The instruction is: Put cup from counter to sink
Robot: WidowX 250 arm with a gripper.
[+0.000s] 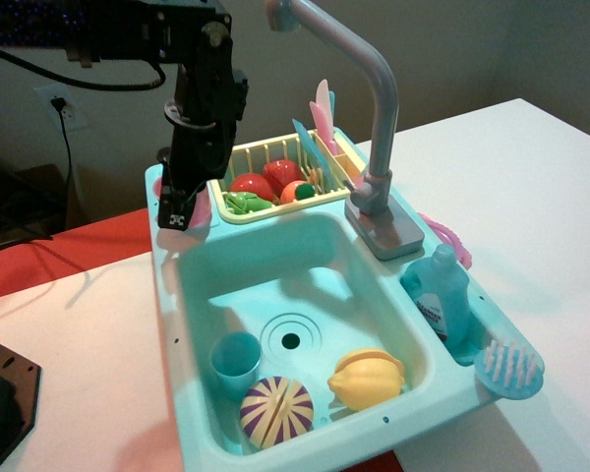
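On counter point(167, 251), pink cup point(201, 208) mostly hidden behind lowered gripper point(180, 211).

Soft indoor light, mild blur

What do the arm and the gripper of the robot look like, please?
The arm is black and boxy, with a round silver screw head near its top. A black cable runs off to the left. A dark horizontal bar at the top edge shows small blue-purple lights. The gripper has black fingers; the near finger carries small white markings at its tip.
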